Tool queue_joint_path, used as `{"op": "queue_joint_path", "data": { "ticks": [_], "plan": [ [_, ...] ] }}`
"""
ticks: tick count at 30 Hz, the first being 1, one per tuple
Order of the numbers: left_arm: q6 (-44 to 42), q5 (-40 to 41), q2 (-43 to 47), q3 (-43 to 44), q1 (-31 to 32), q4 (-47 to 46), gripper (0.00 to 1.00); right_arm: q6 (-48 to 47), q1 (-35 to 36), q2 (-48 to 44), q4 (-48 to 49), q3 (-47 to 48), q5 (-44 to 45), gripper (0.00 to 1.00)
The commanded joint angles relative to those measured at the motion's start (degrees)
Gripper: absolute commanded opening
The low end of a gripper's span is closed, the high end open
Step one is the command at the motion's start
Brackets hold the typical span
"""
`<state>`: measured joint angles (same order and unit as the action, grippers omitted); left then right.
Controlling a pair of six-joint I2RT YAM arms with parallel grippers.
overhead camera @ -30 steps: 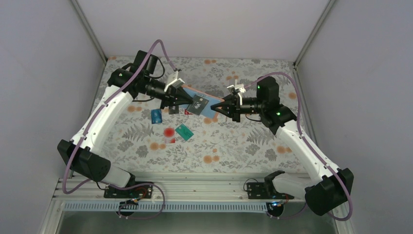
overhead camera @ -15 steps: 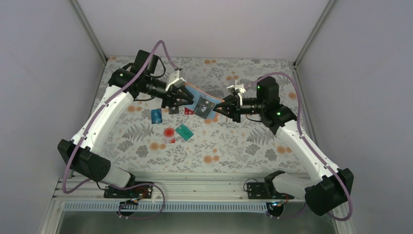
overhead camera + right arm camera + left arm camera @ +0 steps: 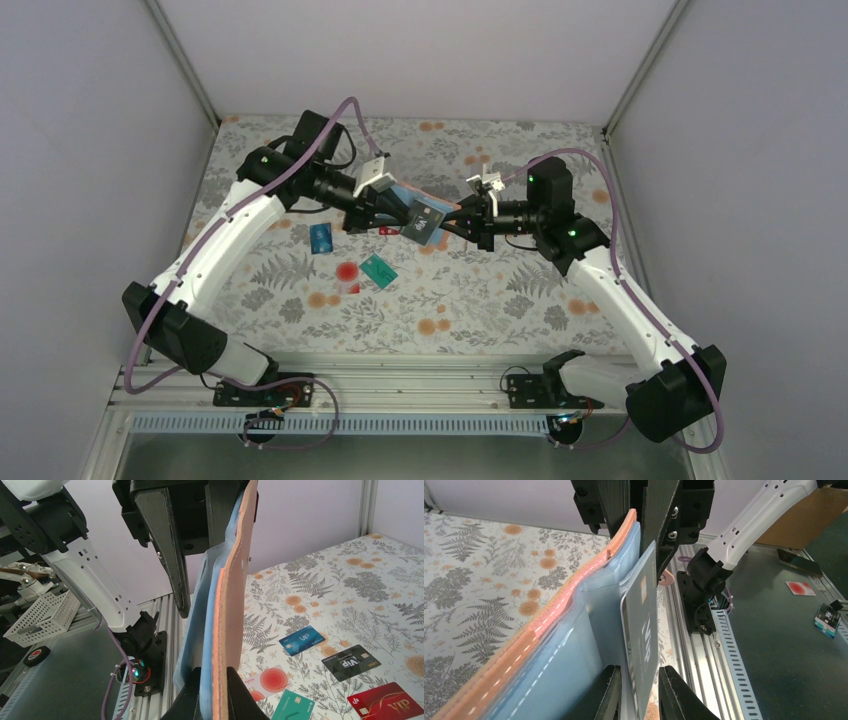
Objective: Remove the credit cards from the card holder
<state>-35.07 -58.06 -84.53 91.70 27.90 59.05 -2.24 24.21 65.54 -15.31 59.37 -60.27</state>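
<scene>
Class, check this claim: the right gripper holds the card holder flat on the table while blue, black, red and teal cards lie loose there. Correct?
Not flat on the table: the right wrist view shows the right gripper holding the card holder upright, lifted clear of the table. The blue card, black card, red card and teal card do lie loose there.

"VIP" on blue card, black card, red card; also on the grey card.

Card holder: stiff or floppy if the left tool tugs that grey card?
Probably floppy: the card holder has blue sleeves bowing away from its orange cover. Likely light: the right tool holds it up by one edge. The grey card looks flat and rigid.
</scene>
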Motion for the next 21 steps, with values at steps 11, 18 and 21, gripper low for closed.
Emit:
{"op": "queue_joint_path", "data": {
  "ticks": [11,18,21],
  "plan": [
    [-3.3,-2.1,0.0,1.9,0.5,2.5,0.02,-1.4,-0.4,-1.3,-0.1,1.9,-1.6,0.04],
    [-3.1,-2.8,0.7,1.2,-2.4,1.5,0.02,-2.1,-0.5,-1.5,-0.8,2.1,-1.4,0.04],
    [-1.9,-4.3,1.8,0.5,-5.4,-0.3,0.02,-2.2,-0.5,-1.7,-0.9,2.0,-1.2,0.04]
  ]
}}
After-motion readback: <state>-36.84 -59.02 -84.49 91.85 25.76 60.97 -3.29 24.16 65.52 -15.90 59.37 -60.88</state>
